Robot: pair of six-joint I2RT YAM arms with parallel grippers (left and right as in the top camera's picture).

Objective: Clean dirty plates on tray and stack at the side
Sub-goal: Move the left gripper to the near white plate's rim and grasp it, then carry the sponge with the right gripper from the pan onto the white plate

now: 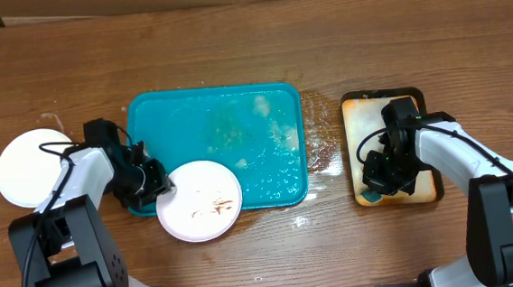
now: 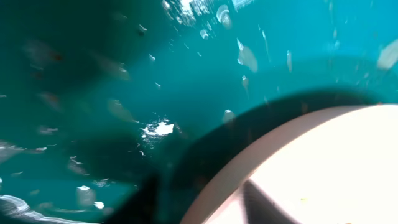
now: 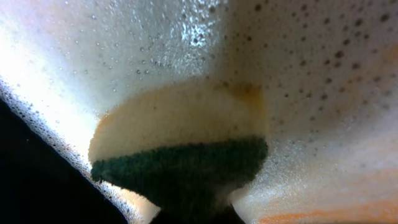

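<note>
**Smeared plate at tray's corner, sponge on beige tray**

Overhead: on a wood-grain tabletop (image 1: 250,44), the wet teal tray (image 1: 192,121) lies long side left to right. A brown-smeared round plate (image 1: 202,202) overlaps its near-left corner, the left hand (image 1: 155,182) at the rim. A clean plate (image 1: 27,168) sits far left. The right hand (image 1: 376,176) is over a beige tray (image 1: 359,118).

Left wrist: only the plate's edge over bubbly teal shows; the left hand's grip cannot be told.

Right wrist: the right hand pinches a yellow-and-green sponge (image 3: 186,143) on foam.
</note>
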